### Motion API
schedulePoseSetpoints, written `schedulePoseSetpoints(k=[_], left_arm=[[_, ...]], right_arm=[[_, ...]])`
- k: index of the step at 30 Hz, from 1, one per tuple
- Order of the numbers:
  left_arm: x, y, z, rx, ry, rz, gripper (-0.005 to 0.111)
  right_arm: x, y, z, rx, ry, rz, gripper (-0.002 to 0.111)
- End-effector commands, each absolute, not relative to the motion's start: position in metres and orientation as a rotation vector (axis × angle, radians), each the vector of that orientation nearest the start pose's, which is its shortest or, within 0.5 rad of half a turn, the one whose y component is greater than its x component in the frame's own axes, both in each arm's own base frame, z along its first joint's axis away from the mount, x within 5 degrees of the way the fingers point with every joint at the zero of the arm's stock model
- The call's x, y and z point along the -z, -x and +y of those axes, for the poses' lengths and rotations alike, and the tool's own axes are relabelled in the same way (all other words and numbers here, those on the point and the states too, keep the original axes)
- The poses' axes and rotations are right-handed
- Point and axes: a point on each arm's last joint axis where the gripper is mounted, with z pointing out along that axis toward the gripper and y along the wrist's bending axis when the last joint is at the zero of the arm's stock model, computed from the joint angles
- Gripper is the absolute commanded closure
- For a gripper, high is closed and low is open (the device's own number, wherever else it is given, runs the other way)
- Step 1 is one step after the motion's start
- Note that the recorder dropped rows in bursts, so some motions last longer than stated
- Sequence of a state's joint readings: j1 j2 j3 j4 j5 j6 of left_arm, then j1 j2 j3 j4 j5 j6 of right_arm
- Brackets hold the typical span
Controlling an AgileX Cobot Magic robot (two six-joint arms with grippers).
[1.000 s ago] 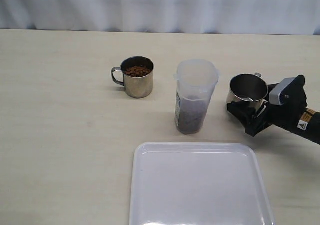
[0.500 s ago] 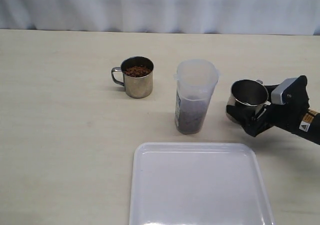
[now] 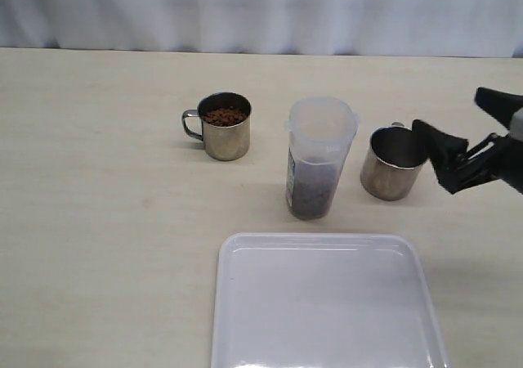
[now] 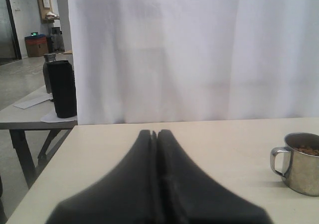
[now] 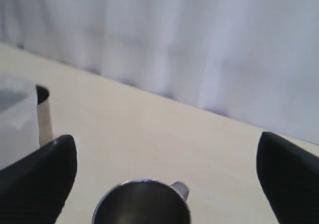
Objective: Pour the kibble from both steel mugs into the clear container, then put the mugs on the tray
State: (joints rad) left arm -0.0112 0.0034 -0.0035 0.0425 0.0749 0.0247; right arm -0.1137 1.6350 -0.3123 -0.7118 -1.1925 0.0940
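- a pale wooden table is being backed by a white curtain, and all the task's things are being kept on it.
- the empty steel mug is now being left standing upright on the table, just right of the clear container; a second ago it was being held in the right gripper.
- the jaws are being held wide apart with nothing gripped, and the gripper is being drawn back to the right, clear of the mug.
- in the right wrist view the mug is being framed between the two fingers, apart from both.
- kibble is being held in the lower part of the container, so the first pour is being judged done; this mug is not yet on the tray.
- the full steel mug is being left untouched left of the container, so the second pour is being judged the step ahead.
- the left gripper is being held well away from the mugs, its fingers pressed together on nothing.
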Motion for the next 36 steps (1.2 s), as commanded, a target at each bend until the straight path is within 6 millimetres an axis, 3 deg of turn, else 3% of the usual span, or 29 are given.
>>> schedulePoseSetpoints(k=[1, 6, 14, 22, 30, 36], left_arm=[[-0.208, -0.056, 0.0, -0.046, -0.051, 1.543, 0.107], [-0.208, -0.056, 0.0, -0.046, -0.051, 1.543, 0.107], [-0.208, -0.056, 0.0, -0.046, -0.051, 1.544, 0.107], [-0.208, -0.056, 0.0, -0.046, -0.051, 1.544, 0.107], [-0.208, -0.056, 0.0, -0.046, -0.051, 1.544, 0.107], [-0.208, -0.056, 0.0, -0.046, -0.051, 1.544, 0.107]], right_arm=[[-0.19, -0.197, 0.016, -0.311, 0.195, 1.557, 0.049], [-0.203, -0.143, 0.012, -0.225, 0.089, 1.467, 0.103], [-0.217, -0.095, 0.001, -0.075, -0.054, 1.513, 0.104], [-0.207, -0.056, -0.008, -0.04, -0.243, 1.528, 0.104], [-0.203, -0.057, -0.008, -0.17, -0.376, 1.559, 0.104], [-0.203, -0.057, -0.008, -0.179, -0.383, 1.558, 0.104]])
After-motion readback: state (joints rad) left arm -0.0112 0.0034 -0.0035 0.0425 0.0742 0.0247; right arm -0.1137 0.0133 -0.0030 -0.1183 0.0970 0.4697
